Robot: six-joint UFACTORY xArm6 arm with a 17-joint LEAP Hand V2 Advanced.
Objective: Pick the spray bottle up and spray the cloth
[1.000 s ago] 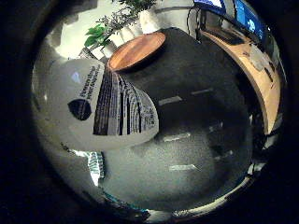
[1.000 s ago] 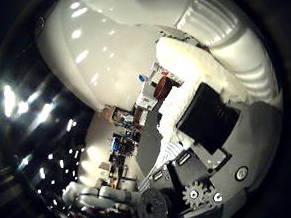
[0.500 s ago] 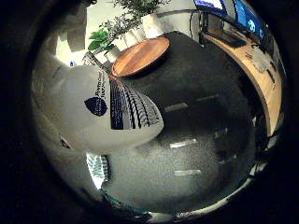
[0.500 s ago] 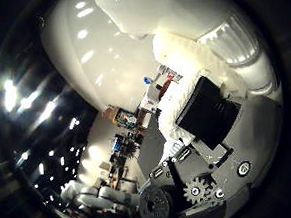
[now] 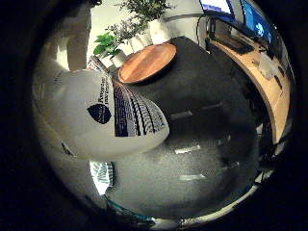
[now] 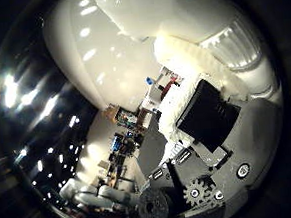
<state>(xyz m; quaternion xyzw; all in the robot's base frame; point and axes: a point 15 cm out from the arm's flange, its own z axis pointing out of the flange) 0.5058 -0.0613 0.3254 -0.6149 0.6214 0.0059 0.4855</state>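
The white spray bottle (image 5: 103, 118) fills much of the view, close to the palm, its rounded body carrying a dark round emblem and a label of dense black print. Past it spreads a dark grey carpeted floor (image 5: 207, 139) with pale streaks of reflected light. Further off stands a round wooden table (image 5: 147, 62), with potted green plants (image 5: 127, 29) just beside it, and a long wooden bench (image 5: 269, 82) runs along one side beneath lit screens (image 5: 240, 12).

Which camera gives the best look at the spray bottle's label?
The little finger side palm view: the spray bottle fills much of it, its printed label facing the camera. The thumb side palm view shows plain white bottle surface, close to the hand, with no label.
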